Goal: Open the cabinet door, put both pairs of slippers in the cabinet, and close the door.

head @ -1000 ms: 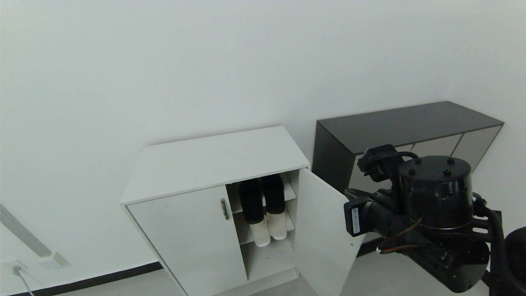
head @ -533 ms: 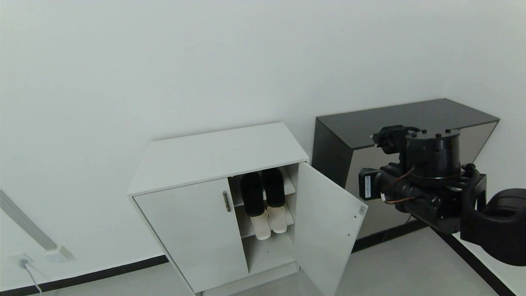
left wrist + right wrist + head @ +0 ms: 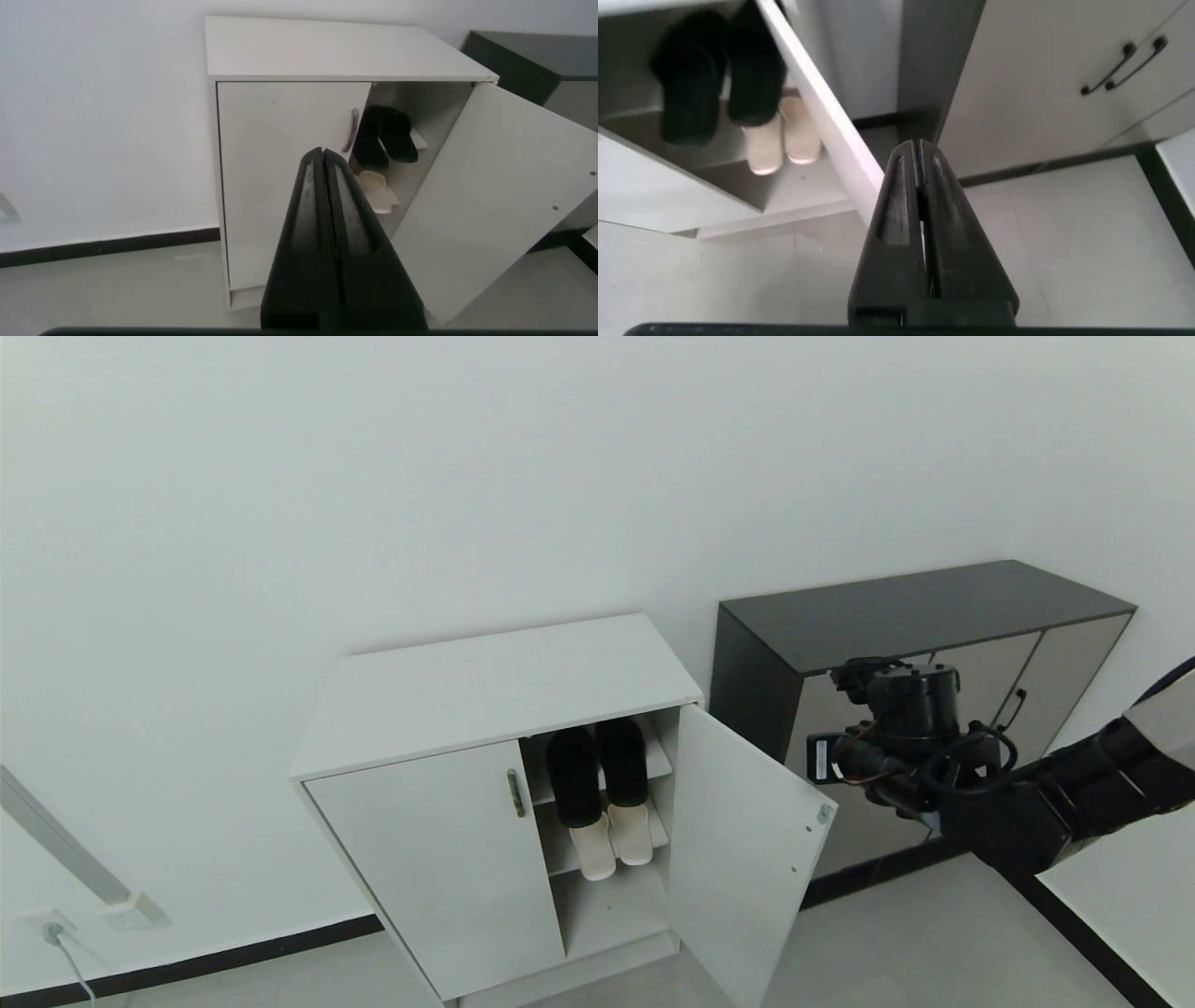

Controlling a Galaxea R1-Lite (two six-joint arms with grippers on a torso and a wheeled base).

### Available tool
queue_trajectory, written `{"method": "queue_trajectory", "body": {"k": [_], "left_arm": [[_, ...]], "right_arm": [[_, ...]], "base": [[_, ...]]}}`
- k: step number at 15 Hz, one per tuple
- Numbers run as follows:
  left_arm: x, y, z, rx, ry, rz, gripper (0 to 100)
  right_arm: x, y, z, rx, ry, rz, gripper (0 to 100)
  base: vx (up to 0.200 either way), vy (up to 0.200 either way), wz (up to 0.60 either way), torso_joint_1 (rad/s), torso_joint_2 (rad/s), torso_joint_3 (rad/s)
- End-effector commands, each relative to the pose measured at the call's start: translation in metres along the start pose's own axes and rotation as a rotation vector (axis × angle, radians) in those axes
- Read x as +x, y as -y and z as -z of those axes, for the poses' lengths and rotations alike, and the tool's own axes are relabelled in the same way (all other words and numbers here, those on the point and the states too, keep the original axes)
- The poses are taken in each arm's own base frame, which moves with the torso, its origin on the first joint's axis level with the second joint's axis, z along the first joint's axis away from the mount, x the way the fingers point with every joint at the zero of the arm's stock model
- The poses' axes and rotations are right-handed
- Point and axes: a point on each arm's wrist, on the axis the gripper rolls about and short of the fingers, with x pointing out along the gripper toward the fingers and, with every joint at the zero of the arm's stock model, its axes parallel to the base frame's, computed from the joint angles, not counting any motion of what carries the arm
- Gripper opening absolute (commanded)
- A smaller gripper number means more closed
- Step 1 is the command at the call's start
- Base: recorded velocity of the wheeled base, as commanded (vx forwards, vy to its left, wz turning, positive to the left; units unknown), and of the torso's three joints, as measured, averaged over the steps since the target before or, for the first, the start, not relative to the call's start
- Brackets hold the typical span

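The white cabinet (image 3: pixel 485 681) has its left door shut and its right door (image 3: pixel 738 840) swung open. Inside, black slippers (image 3: pixel 597 770) lie on the upper shelf and white slippers (image 3: pixel 611 840) on the shelf below. My right arm's wrist (image 3: pixel 901 737) hangs just right of the open door's outer face. In the right wrist view my right gripper (image 3: pixel 921 147) is shut and empty, its tip close to the door's edge (image 3: pixel 827 121). My left gripper (image 3: pixel 323 154) is shut and empty, held back in front of the shut left door (image 3: pixel 280 177).
A dark cabinet (image 3: pixel 924 607) with handled doors stands against the wall right of the white one, close behind my right arm. A wall socket with a cable (image 3: pixel 47 929) sits low on the left. Grey floor (image 3: pixel 887 952) lies in front.
My right arm has stretched forward and down, away from the camera, toward the open door's outer side. The head camera shifted a little early on. Door and slippers stay put.
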Motion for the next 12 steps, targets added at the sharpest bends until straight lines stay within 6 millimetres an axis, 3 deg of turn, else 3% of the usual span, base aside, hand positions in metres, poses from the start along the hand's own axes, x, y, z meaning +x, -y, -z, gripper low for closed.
{"method": "queue_trajectory", "body": {"k": [1, 6, 12], "left_arm": [[0.000, 0.000, 0.000, -0.002, 0.000, -0.001, 0], [0.000, 0.000, 0.000, -0.002, 0.000, -0.001, 0], [0.000, 0.000, 0.000, 0.000, 0.000, -0.001, 0]], "right_arm": [[0.024, -0.003, 0.022, -0.002, -0.039, 0.010, 0], [0.048, -0.003, 0.037, 0.003, -0.038, 0.024, 0], [0.054, -0.001, 0.043, 0.001, -0.051, 0.031, 0]], "base": [[0.000, 0.000, 0.00, 0.000, 0.00, 0.000], [0.000, 0.000, 0.00, 0.000, 0.00, 0.000], [0.000, 0.000, 0.00, 0.000, 0.00, 0.000]]}}
